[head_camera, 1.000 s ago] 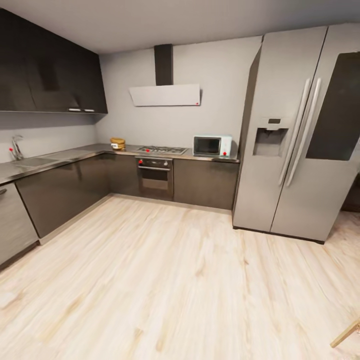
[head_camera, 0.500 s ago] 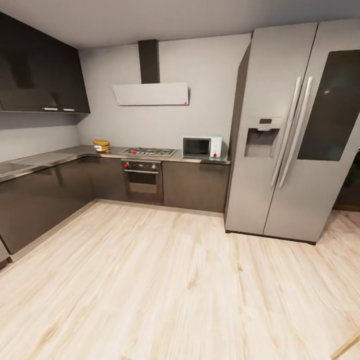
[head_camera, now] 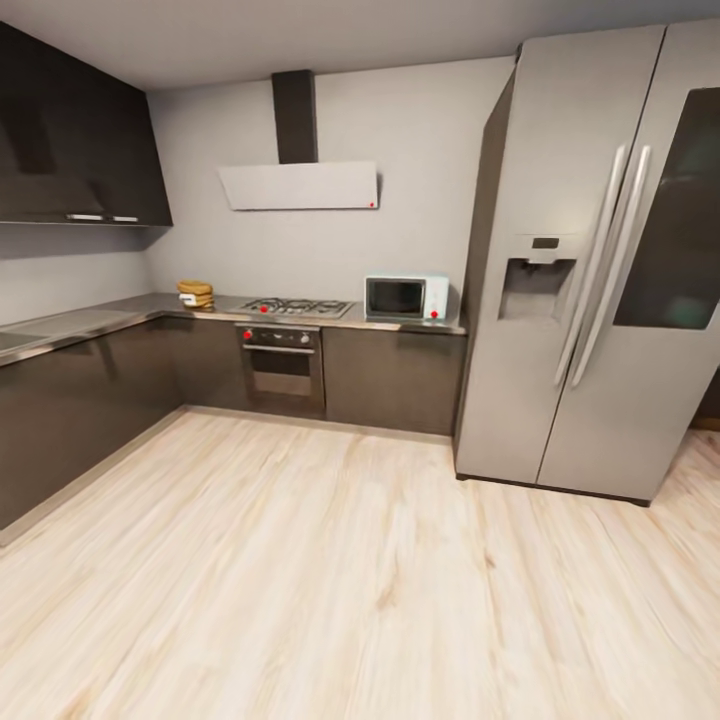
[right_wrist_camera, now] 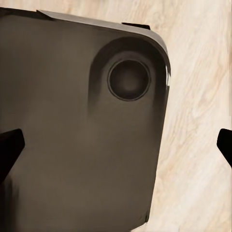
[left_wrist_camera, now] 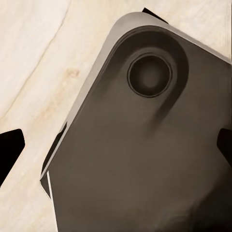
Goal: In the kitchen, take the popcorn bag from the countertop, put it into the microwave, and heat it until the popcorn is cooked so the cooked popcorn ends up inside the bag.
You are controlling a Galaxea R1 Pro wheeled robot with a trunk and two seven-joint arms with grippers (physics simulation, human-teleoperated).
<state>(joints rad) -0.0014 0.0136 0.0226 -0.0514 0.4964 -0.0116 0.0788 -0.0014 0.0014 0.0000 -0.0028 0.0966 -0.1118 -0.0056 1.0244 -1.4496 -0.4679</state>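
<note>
Far across the kitchen in the head view, the tan popcorn bag (head_camera: 195, 294) sits on the grey countertop (head_camera: 100, 320) in the back corner, left of the hob. The pale mint microwave (head_camera: 404, 297) stands with its door closed on the same worktop, close to the fridge. In the left wrist view my left gripper (left_wrist_camera: 116, 150) is open, its dark fingertips (left_wrist_camera: 9, 150) wide apart over the robot's dark base. My right gripper (right_wrist_camera: 116, 147) is open too, with nothing between its fingertips (right_wrist_camera: 9, 147).
A tall silver fridge (head_camera: 590, 260) stands at the right. A dark built-in oven (head_camera: 283, 365) with red knobs sits under the gas hob (head_camera: 295, 307), below a hood (head_camera: 298, 185). Dark cabinets run along the left. Pale wooden floor (head_camera: 330, 570) stretches between me and the counters.
The whole head view has shifted as the camera moved and turned: the sink has left the left edge and the fridge looks larger. The things themselves have not moved.
</note>
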